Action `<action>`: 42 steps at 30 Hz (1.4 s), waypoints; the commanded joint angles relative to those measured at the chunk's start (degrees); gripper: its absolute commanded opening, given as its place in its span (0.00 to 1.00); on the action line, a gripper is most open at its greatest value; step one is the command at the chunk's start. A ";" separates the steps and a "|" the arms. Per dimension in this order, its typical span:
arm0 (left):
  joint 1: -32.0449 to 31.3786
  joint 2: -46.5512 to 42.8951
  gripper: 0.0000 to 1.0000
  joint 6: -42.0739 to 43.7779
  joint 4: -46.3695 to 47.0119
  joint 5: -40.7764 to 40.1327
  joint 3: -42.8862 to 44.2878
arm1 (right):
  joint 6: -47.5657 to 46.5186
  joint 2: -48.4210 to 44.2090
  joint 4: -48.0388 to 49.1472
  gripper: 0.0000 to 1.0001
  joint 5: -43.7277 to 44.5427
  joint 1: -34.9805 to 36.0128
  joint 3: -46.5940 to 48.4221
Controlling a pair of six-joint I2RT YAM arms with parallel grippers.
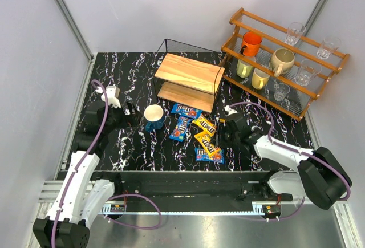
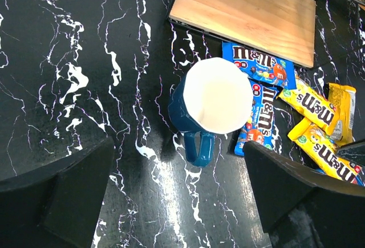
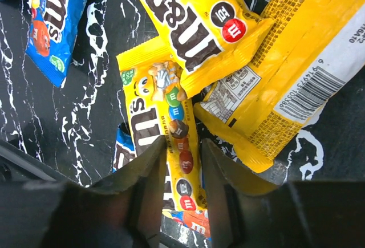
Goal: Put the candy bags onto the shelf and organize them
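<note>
Several M&M's candy bags lie in a loose pile on the black marbled table in front of the shelf (image 1: 188, 72): blue ones (image 1: 186, 110) (image 1: 182, 128) and yellow ones (image 1: 204, 124). My right gripper (image 1: 219, 135) (image 3: 183, 148) is down on the pile. Its fingers are nearly closed around the right edge of a yellow bag (image 3: 171, 117) (image 1: 206, 141). Two more yellow bags (image 3: 194, 14) (image 3: 296, 77) and a blue bag (image 3: 54, 14) lie just beyond it. My left gripper (image 1: 122, 108) (image 2: 174, 168) is wide open and empty, above the table left of the pile.
A blue mug (image 1: 154, 117) (image 2: 217, 97) with a white inside stands between my left gripper and the candy bags, handle toward the gripper. An orange-brown slatted rack (image 1: 285, 60) with mugs and glasses stands at the back right. The shelf's lower board (image 2: 245, 14) lies just beyond the mug.
</note>
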 commanded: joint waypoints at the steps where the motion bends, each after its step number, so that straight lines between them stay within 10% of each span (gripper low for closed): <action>1: -0.15 -0.64 0.99 0.73 -0.08 2.29 1.98 | -1.06 -0.08 2.21 0.35 -1.33 0.53 1.10; 18: -0.15 -0.64 0.99 4.68 -1.84 3.88 2.68 | -0.71 -1.74 0.19 0.03 -3.27 0.44 3.03; 31: -0.06 0.06 0.99 5.12 -1.93 3.79 2.68 | -3.43 -9.57 -12.73 0.00 -3.80 0.70 15.77; 42: -0.15 -0.38 0.99 4.77 -2.36 3.09 2.77 | -5.98 2.90 -13.62 0.00 -1.25 3.69 38.53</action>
